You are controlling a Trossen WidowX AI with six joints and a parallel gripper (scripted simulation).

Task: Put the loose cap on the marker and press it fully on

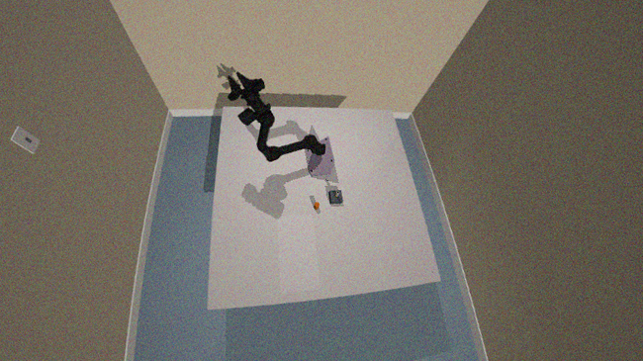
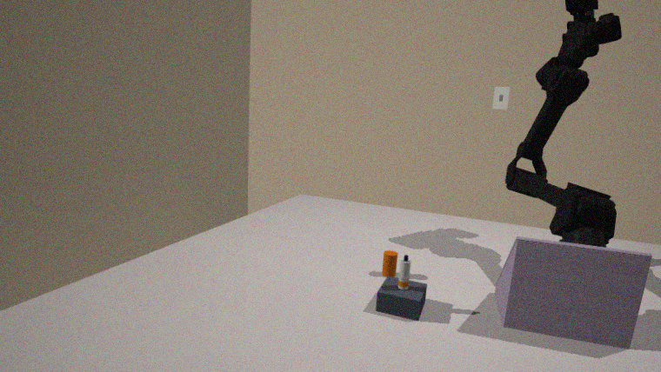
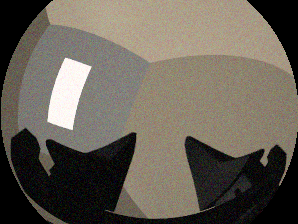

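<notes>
The marker (image 2: 404,271) (image 1: 335,195) stands upright in the dark holder block (image 2: 400,302) (image 1: 337,200) on the white table (image 1: 360,246) (image 2: 208,300). The orange cap (image 2: 390,263) (image 1: 316,205) stands loose on the table just beside the block, apart from the marker. My gripper (image 1: 235,80) (image 3: 161,139) is raised high above the table's back edge, far from the cap and the marker. Its fingers are partly open with nothing between them and face walls and the ceiling with its bright light panel in the wrist view. In the exterior view the gripper is cut off at the top edge.
The arm's base stands behind a pale purple block (image 2: 573,290) (image 1: 319,166) close to the holder block. Walls enclose the table at the back and sides. A switch plate (image 2: 500,97) (image 1: 25,139) is on one wall.
</notes>
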